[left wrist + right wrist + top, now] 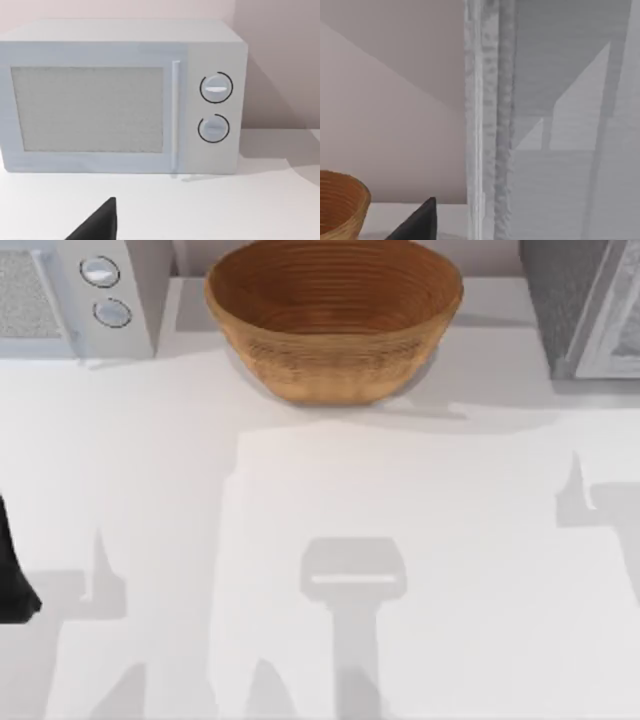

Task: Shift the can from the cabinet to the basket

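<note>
The black left arm [14,570] sat at the top view's left edge; one dark finger [97,224] of the left gripper showed, another [417,222] of the right gripper

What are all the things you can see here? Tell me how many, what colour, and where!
Round woven basket: one, tan-brown, back middle of the table.
Boxy microwave with two round silver knobs: one, white, back left corner of the table.
Tall grey cabinet: one, grey, back right corner of the table.
Flat white table: one, white, under everything.
Left arm: one, black, at the table's left edge.
Left gripper fingertip: one, black, pointing toward the microwave.
Right gripper fingertip: one, black, near the cabinet's front edge.
</note>
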`<state>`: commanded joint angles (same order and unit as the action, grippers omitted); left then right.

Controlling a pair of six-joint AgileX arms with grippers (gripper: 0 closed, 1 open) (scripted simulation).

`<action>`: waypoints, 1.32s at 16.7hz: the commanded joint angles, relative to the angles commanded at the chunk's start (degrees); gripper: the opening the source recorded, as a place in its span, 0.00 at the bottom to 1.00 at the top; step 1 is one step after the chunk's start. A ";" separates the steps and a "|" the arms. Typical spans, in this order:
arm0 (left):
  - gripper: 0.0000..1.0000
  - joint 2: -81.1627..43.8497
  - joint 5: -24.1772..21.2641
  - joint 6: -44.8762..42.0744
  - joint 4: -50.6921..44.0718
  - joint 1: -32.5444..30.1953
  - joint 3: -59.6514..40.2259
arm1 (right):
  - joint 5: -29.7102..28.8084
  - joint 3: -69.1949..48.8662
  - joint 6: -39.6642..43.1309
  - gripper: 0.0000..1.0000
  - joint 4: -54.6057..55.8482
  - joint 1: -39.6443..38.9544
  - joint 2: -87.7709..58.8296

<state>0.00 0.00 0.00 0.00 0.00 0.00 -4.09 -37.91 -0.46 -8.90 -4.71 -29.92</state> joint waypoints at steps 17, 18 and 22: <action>1.00 0.00 0.00 0.00 0.00 0.00 0.00 | -7.18 -61.89 -0.44 1.00 -15.02 -5.87 -46.13; 1.00 0.00 0.00 0.00 0.00 0.00 0.00 | -7.18 -61.89 -0.44 1.00 -15.02 -5.87 -46.13; 1.00 0.00 0.00 0.00 0.00 0.00 0.00 | -7.66 -62.67 -0.41 1.00 -14.47 -6.27 -46.94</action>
<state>0.00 0.00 0.00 0.00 0.00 0.00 -11.75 -100.59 -0.88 -23.37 -10.98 -76.86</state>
